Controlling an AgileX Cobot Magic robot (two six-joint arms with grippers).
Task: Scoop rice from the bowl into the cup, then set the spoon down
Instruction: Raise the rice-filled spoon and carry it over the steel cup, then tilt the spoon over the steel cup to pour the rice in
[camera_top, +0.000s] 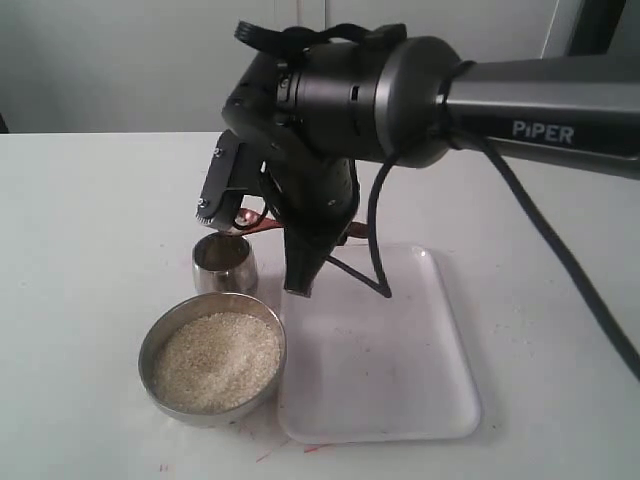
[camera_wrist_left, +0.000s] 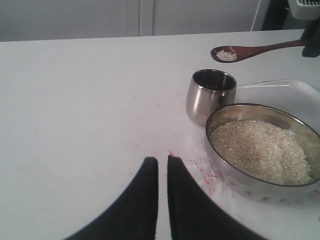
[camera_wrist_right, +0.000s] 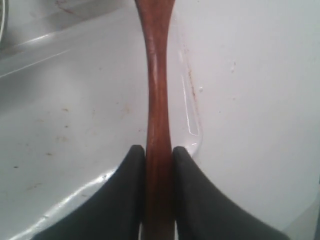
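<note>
The steel bowl (camera_top: 150, 345) holds a mound of rice (camera_top: 215, 360) at the table's front left. The small steel cup (camera_top: 224, 265) stands just behind it, touching or nearly touching. In the left wrist view the wooden spoon (camera_wrist_left: 260, 50) hangs level in the air, and its scoop with a few grains of rice (camera_wrist_left: 227, 55) is above and just past the cup (camera_wrist_left: 210, 95). My right gripper (camera_wrist_right: 159, 149) is shut on the spoon's handle (camera_wrist_right: 156, 75). My left gripper (camera_wrist_left: 162, 161) is partly open and empty, well above the table near the bowl (camera_wrist_left: 220, 160).
A clear plastic tray (camera_top: 400, 380) lies right of the bowl and cup, under the right arm (camera_top: 340, 100). Red pen marks (camera_wrist_left: 200, 167) dot the white table beside the bowl. The left arm does not show in the exterior view.
</note>
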